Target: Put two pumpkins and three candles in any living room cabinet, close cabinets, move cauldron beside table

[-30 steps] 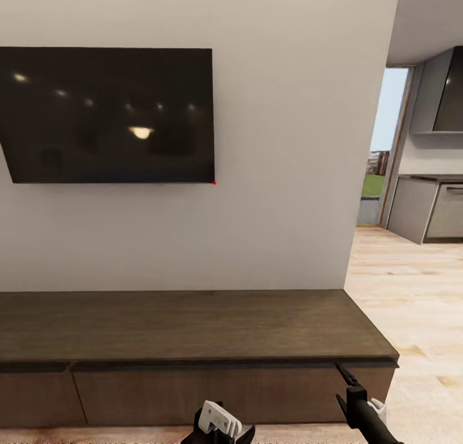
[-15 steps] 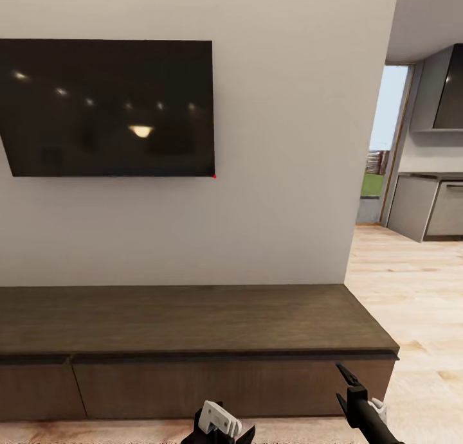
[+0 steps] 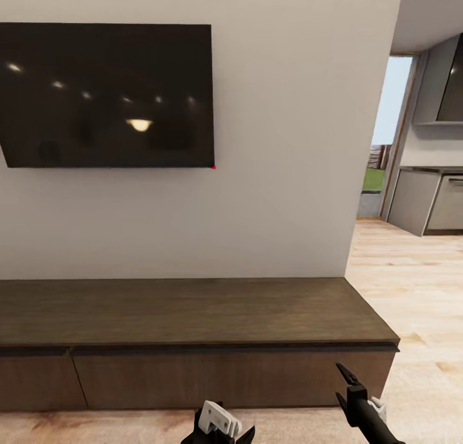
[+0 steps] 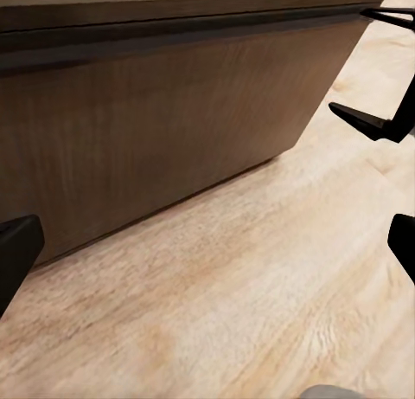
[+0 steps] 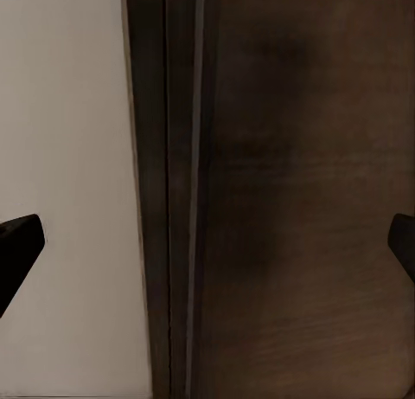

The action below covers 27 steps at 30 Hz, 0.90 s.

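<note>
Currently facing closed cabinet (image 3: 193, 360) | left gripper (image 4: 207, 243), right gripper (image 5: 207, 243) spread wide, empty | next you must locate pumpkins, candles.

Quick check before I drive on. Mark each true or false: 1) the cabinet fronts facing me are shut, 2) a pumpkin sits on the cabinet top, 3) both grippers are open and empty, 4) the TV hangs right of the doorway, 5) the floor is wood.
1) True: the cabinet shows flush, closed fronts.
2) False: its visible top carries nothing.
3) True: the left gripper and right gripper have their fingers spread, with nothing between them.
4) False: the TV hangs left of the doorway.
5) True: the floor is light wood planks.
</note>
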Motion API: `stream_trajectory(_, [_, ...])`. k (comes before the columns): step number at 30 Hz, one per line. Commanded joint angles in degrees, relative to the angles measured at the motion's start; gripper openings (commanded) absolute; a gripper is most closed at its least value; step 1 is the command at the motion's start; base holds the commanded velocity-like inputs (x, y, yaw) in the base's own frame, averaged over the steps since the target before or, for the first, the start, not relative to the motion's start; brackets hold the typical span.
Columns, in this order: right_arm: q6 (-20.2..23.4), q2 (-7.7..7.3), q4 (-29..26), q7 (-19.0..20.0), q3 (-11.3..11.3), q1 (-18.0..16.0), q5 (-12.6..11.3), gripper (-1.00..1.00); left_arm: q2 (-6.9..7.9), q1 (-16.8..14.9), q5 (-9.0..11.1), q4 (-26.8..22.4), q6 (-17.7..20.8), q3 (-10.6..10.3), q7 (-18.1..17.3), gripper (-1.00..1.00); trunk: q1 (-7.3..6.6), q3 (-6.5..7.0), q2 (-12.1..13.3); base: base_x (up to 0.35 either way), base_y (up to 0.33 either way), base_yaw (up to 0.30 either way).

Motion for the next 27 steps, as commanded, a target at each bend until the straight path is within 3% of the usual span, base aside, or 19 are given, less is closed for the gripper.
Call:
stream_trajectory(1, [0.5, -0.02, 0.0, 0.2, 0.1, 0.0, -0.5, 1.00, -0.03, 0.0, 0.3, -0.1, 0.5, 0.1, -0.2, 1.00, -0.01, -0.05, 0.0, 0.000, 0.000, 0.000])
stream_trajectory(9, [0.5, -0.02, 0.0, 0.8, 0.2, 0.0, -0.2, 1.00, -0.03, 0.0, 0.3, -0.1, 0.6, 0.1, -0.2, 1.00, -0.01, -0.05, 0.0, 0.006, 0.000, 0.000])
stream_trajectory(27, [0.5, -0.02, 0.0, 1.1, 0.2, 0.0, -0.2, 1.00, -0.11, 0.0, -0.1, 0.1, 0.7, 0.1, -0.1, 1.00, -0.01, -0.05, 0.0, 0.130, 0.000, 0.000])
